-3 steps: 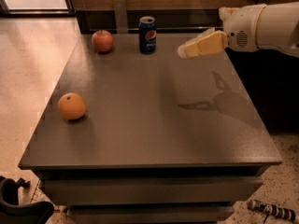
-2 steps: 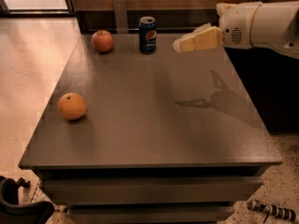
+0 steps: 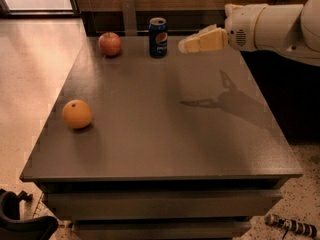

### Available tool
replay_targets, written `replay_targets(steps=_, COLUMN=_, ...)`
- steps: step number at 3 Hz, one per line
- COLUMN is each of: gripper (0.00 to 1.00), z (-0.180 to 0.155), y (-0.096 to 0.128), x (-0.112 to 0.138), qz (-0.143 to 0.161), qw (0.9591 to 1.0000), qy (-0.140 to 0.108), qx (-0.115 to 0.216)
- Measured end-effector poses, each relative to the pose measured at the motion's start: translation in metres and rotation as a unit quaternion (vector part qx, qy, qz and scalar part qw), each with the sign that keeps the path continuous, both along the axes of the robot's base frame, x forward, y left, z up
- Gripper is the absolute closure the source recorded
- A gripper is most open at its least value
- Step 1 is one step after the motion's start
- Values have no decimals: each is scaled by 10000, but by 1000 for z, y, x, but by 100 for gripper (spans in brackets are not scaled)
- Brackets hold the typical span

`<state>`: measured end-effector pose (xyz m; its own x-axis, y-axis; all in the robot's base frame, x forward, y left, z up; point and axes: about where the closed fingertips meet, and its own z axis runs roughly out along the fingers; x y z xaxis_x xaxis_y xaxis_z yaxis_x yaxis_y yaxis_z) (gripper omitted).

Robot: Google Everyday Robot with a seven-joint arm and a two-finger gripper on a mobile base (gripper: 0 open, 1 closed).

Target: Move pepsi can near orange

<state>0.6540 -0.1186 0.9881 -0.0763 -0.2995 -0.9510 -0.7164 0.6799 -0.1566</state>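
Lying well left of the hand (image 3: 183,46), toward the table's (image 3: 165,149) front, is the orange (image 3: 77,114). The apple (image 3: 110,44) sits farther back. The pepsi can (image 3: 158,37) stands just left of the hand, apart from it. The arm (image 3: 280,24) reaches in level from the right; the hand is wide open.

The gripper (image 3: 187,44) hangs above the far right of the table (image 3: 165,149), just right of the pepsi can (image 3: 158,38), with a narrow gap between them. 1 apple (image 3: 110,44) stands near the can's left along the far edge. From the can to the orange (image 3: 77,114) at the near left runs open tabletop, wide enough to pass.
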Motion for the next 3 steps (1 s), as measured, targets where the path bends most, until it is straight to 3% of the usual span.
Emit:
replay_targets(steps=2, gripper=0, z=-23, y=36, x=104, qz=31, qw=9978, qy=-387, qx=537)
replay_targets(steps=3, gripper=0, z=-39, y=47, x=152, qz=99, qw=9946, qy=-485, qx=914)
